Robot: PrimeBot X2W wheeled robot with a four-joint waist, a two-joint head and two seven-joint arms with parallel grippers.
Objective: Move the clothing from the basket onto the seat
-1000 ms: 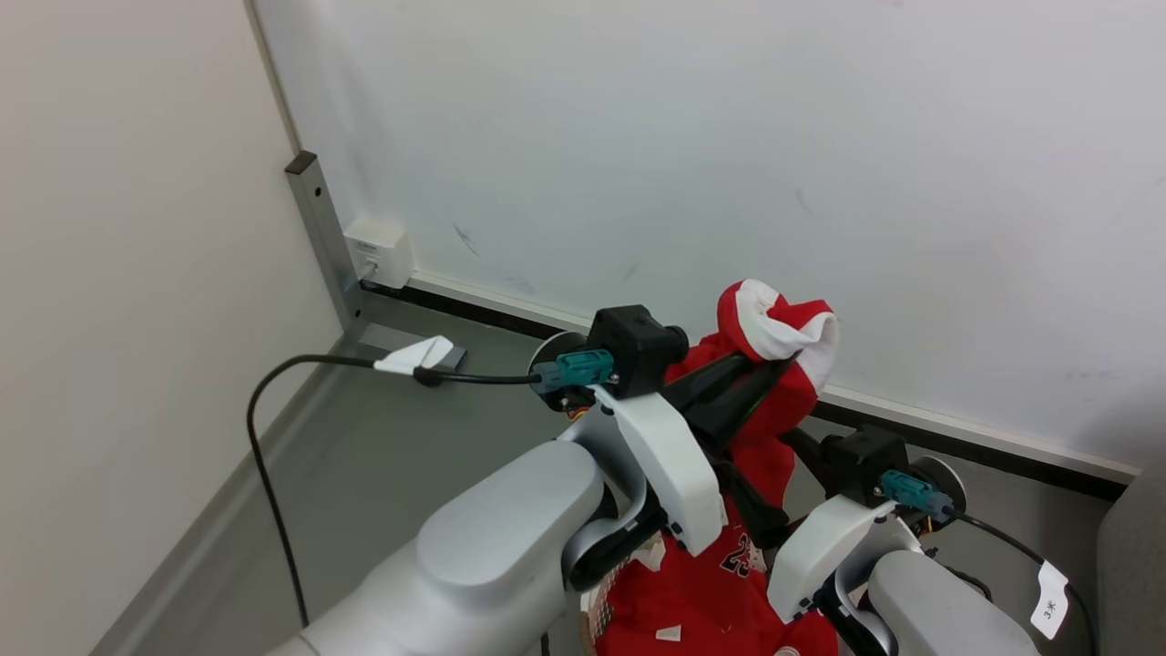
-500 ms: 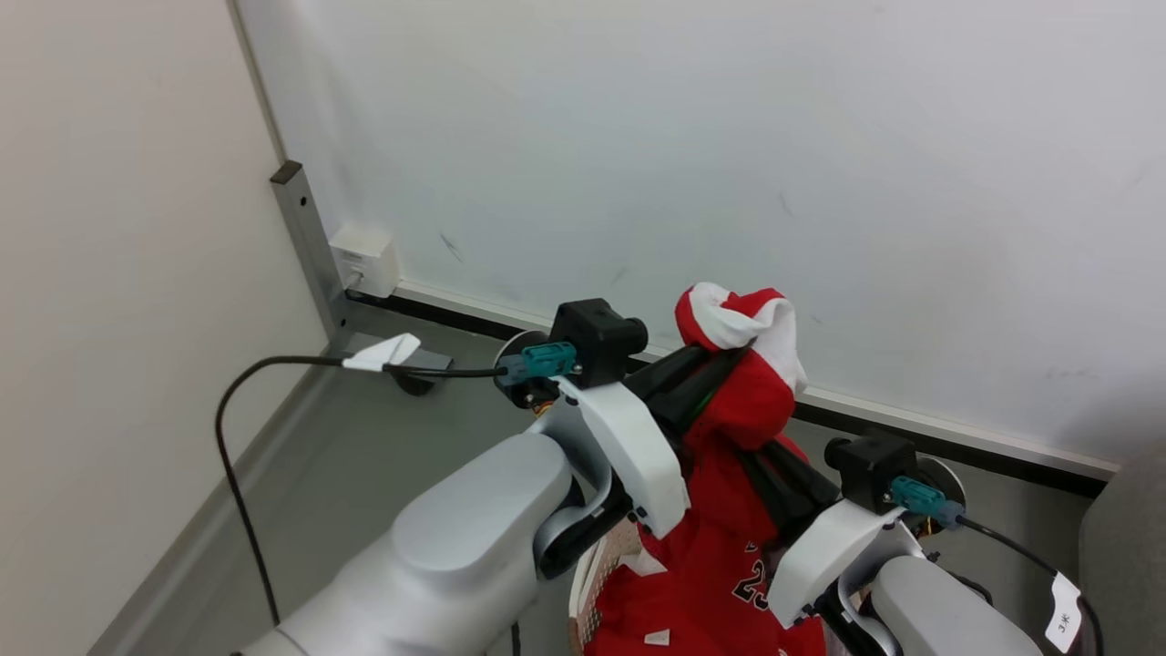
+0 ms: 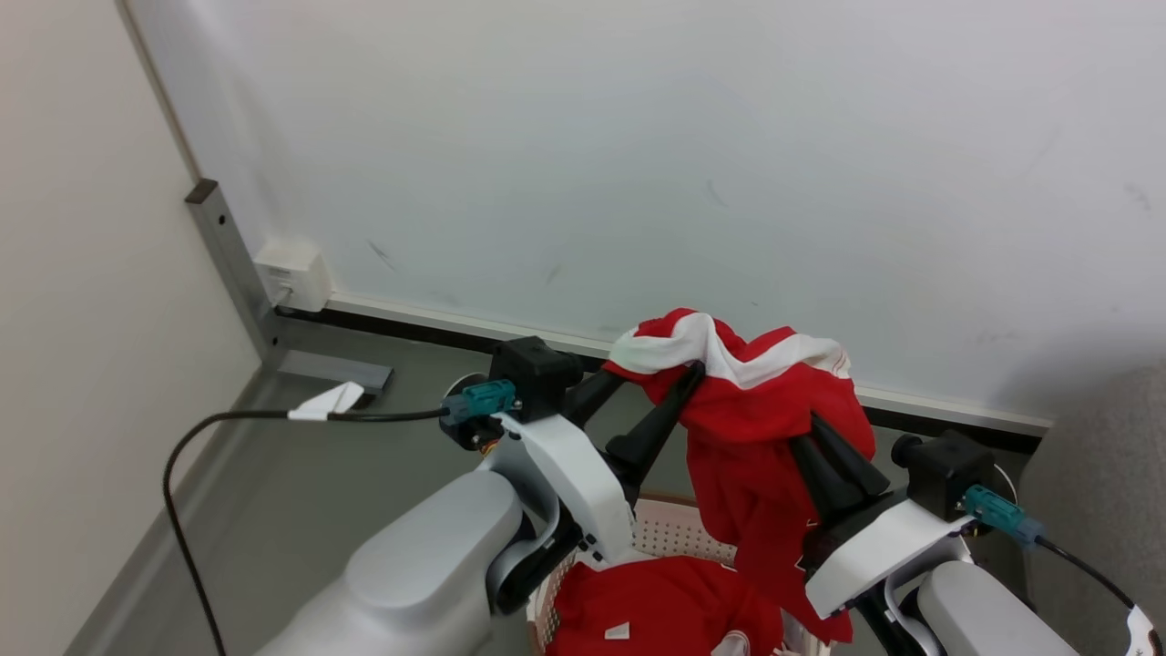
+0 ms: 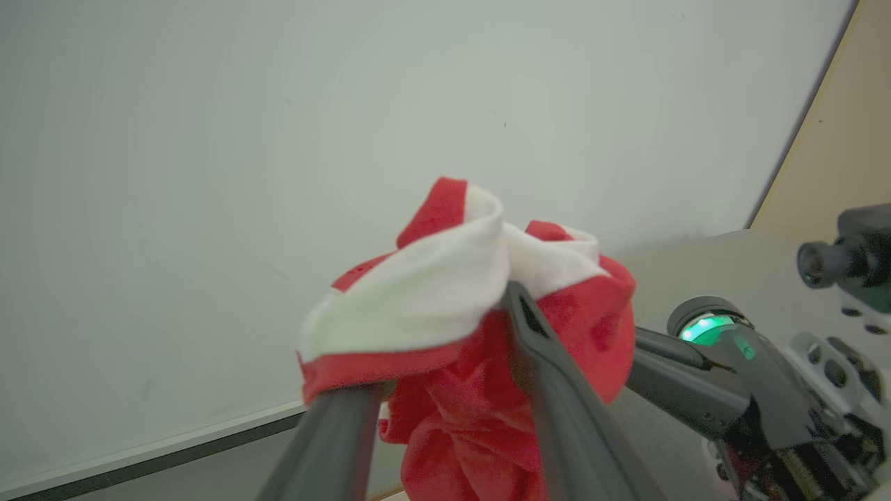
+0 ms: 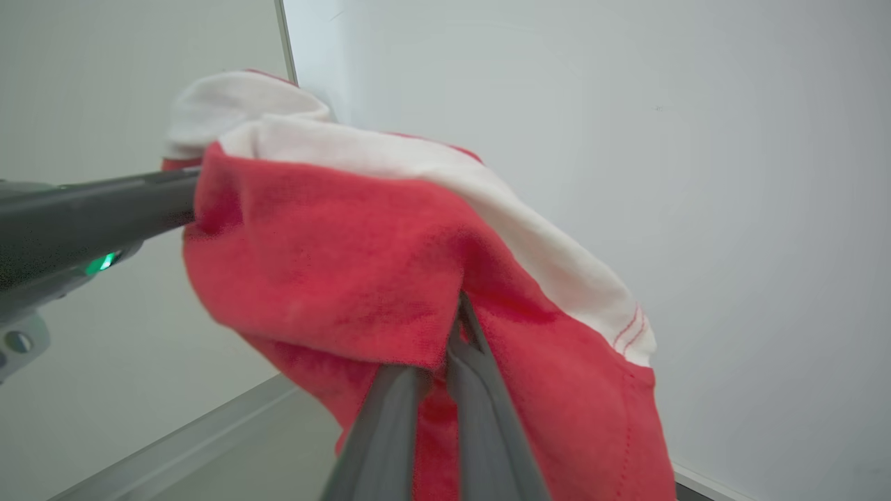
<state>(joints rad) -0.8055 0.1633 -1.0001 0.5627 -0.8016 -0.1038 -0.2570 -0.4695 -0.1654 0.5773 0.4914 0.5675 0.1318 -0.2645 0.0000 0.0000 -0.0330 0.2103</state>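
- Pale wall (image 3: 638,137) and grey floor (image 3: 364,428) form the background, with a room corner at the upper left of the head view.
- A lifted garment (image 3: 756,410), red with a white band, is held high in the centre of the frame. It is well above the basket (image 3: 674,538), whose perforated wall is seen at the bottom centre.
- The left gripper (image 3: 660,374) is seen spread, its fingers apart. The white band is draped over their tips, hooked rather than pinched.
- The right gripper (image 3: 813,428) is pressed together on a fold of red fabric at the garment's right side. In the right wrist view the cloth is seen nipped between the fingertips.
- A second garment (image 3: 656,610) is seen lying in the basket.
- The white band is stretched left to right between the two grippers, and the rest hangs below.
- The seat (image 3: 1102,474) is seen as a grey mass at the right edge of the frame, beyond the right gripper.
- The right arm is judged the nearer, so a carry towards the right is judged to be called for.
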